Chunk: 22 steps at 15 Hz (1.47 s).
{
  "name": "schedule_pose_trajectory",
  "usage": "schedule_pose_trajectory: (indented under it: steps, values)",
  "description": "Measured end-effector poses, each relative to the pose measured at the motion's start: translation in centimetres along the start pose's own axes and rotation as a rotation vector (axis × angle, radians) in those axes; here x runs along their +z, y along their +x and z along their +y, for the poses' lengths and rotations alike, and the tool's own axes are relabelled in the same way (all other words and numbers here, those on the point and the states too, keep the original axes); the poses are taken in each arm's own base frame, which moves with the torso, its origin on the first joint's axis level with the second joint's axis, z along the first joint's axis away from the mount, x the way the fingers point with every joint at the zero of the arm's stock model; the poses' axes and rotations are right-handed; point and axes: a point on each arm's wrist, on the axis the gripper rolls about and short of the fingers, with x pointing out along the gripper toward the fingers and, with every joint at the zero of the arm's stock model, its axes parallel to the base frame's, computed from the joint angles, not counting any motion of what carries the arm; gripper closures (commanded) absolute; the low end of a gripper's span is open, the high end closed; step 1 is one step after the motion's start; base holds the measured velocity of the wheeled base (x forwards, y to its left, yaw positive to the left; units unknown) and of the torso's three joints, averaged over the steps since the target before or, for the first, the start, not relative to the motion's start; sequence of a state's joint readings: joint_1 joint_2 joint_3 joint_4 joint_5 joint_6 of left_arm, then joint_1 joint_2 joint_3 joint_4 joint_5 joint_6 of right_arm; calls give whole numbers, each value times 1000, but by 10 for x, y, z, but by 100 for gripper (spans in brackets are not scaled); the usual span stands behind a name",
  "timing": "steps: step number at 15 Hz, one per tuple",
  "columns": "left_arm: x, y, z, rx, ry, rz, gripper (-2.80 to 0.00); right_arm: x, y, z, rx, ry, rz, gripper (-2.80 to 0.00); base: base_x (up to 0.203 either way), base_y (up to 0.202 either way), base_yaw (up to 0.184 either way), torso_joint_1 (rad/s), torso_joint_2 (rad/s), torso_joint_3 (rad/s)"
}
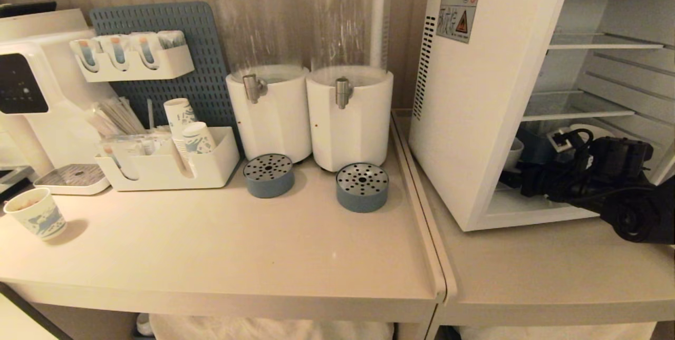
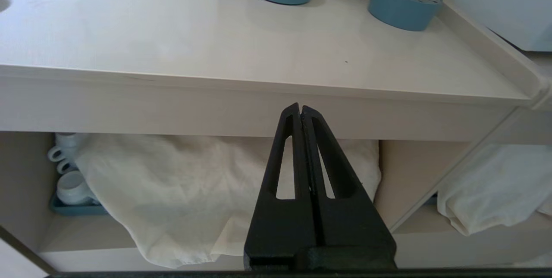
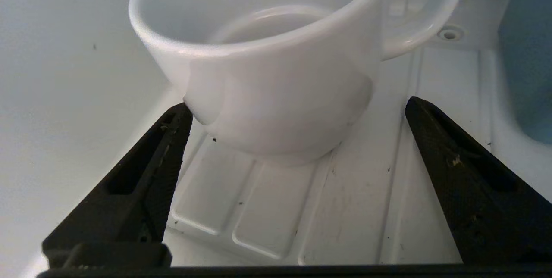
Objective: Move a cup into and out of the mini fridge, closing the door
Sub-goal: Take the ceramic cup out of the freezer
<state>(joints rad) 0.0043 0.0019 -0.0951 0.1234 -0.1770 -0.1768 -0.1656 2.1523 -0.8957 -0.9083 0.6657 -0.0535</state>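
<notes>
The mini fridge point(image 1: 464, 118) stands open at the right of the counter; its door is out of view. The white ceramic cup point(image 3: 276, 75) sits upright on the fridge's ribbed floor, handle turned to one side, and shows in the head view as a white rim point(image 1: 512, 153) behind the fridge's front frame. My right gripper point(image 1: 519, 174) reaches into the bottom compartment and is open point(image 3: 297, 104), its fingers either side of the cup's base. One fingertip point(image 3: 183, 112) is right at the cup's wall, the other well apart. My left gripper point(image 2: 300, 107) is shut and empty below the counter's front edge.
Glass shelves point(image 1: 580, 113) hang above my right arm inside the fridge, and a blue object point(image 3: 530, 75) lies beside the cup. Left of the fridge stand two drink dispensers point(image 1: 311, 66), two blue drip trays point(image 1: 362, 187), a cup organiser point(image 1: 174, 166) and a paper cup point(image 1: 37, 213).
</notes>
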Motion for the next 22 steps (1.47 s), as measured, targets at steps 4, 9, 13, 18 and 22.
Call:
schedule_pose_trajectory:
  steps: [4,9,13,18,22]
  values:
    - [0,0,0,-1,0,2,0,-4,6,6,-51,-38,-6,-280,0,0,0,0,0,0]
    - [0,0,0,-2,0,2,0,-11,22,17,-114,-78,-32,-280,0,0,0,0,0,0]
    - [0,0,0,-2,0,1,0,-15,28,21,-120,-81,-25,-280,0,0,0,0,0,0]
    - [0,0,0,-1,0,0,0,-15,31,22,-119,-85,-27,-280,0,0,0,0,0,0]
    - [0,0,0,-1,-1,0,0,-14,32,21,-121,-87,-32,-280,0,0,0,0,0,0]
